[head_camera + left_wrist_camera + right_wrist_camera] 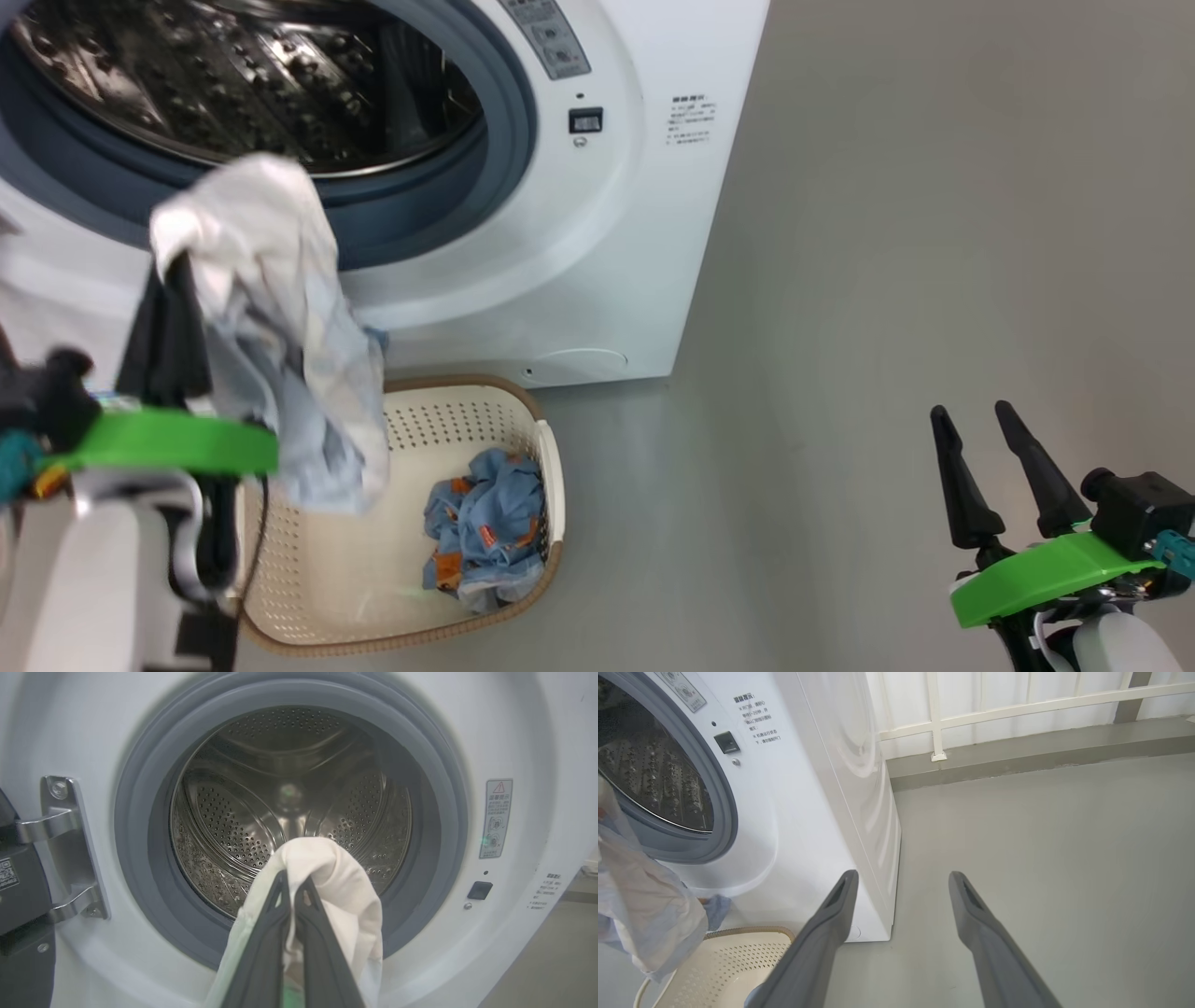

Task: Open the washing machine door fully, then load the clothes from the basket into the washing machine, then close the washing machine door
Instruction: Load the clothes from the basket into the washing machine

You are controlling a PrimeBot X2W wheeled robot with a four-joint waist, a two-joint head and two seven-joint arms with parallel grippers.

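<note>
The washing machine (579, 280) stands open, its steel drum (289, 798) bare inside. The door's dark inner face (18, 891) hangs on the metal hinge (65, 826) at the left edge. My left gripper (173, 266) is shut on a white garment (252, 215) and a pale blue one (317, 401). They hang above the basket (551, 467), just before the lower gasket. In the left wrist view the fingers (275, 933) pinch the white cloth (336, 877) facing the drum mouth. A denim-blue garment with orange patches (485, 532) lies in the basket. My right gripper (971, 409) is open over the floor.
Bare grey floor (887, 280) stretches right of the machine. A white railing and a low kerb (1017, 751) run behind it. The right wrist view has the basket's corner (752, 952) and the hanging clothes (640, 896) at its left.
</note>
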